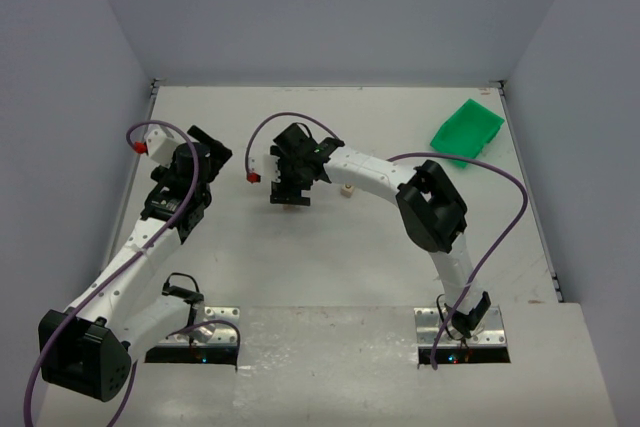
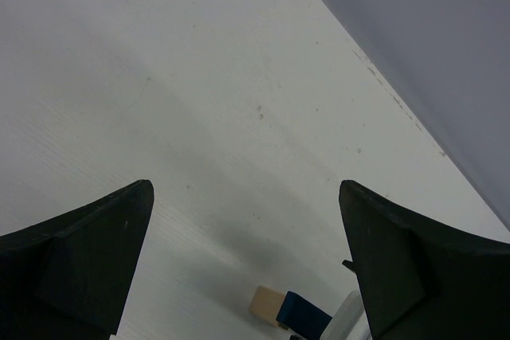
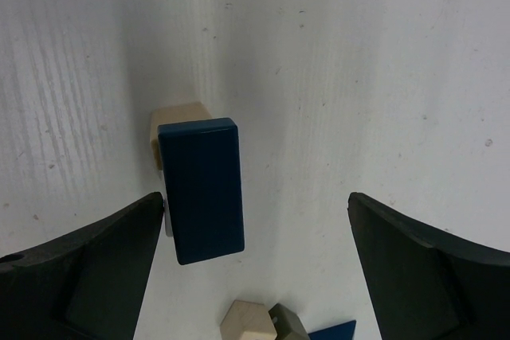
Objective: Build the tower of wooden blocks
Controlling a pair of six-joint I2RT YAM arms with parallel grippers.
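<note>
The wood block tower is a dark blue rectangular block [image 3: 201, 189] lying on a plain tan block [image 3: 177, 119]. In the top view it sits under my right gripper [image 1: 291, 197], mostly hidden, with only a tan edge [image 1: 293, 207] showing. My right gripper [image 3: 255, 264] is open above it, jaws wide, the blue block close to the left finger [image 3: 88, 264]. My left gripper [image 1: 210, 147] is open and empty at the far left. Its wrist view shows the tan block [image 2: 268, 304] and blue block [image 2: 303, 314] low in the frame.
A green plastic bin [image 1: 467, 128] lies at the far right back. A small tan block [image 1: 347, 190] sits beside the right arm. Loose blocks, tan [image 3: 249, 322], grey [image 3: 288, 326] and blue [image 3: 335, 332], lie near the right gripper. Grey walls close the back and sides.
</note>
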